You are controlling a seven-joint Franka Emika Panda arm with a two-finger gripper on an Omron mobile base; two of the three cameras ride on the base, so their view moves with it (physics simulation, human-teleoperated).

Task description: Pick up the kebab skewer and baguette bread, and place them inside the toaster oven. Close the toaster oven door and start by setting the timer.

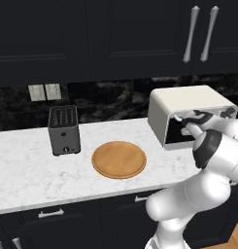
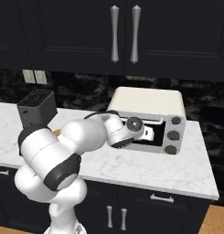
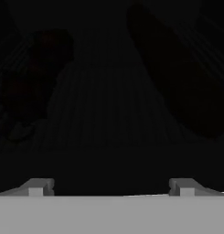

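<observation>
The cream-white toaster oven (image 1: 188, 99) (image 2: 147, 103) stands on the counter's right side with its front open. My arm reaches into its mouth, and my gripper (image 1: 189, 122) (image 2: 149, 133) is inside the opening. In the dim hand view, the gripper (image 3: 111, 187) is open, fingertips far apart with nothing between them. Ahead of it on the wire rack lie the kebab skewer (image 3: 35, 77), with dark red chunks on the left, and the baguette bread (image 3: 177, 77), a long dark shape on the right. I can make out the toaster oven door.
A round wooden board (image 1: 119, 159) lies bare mid-counter. A black slot toaster (image 1: 64, 130) (image 2: 36, 109) stands to the left. The oven's knobs (image 2: 173, 135) run down its right front. Dark cabinets hang above the oven.
</observation>
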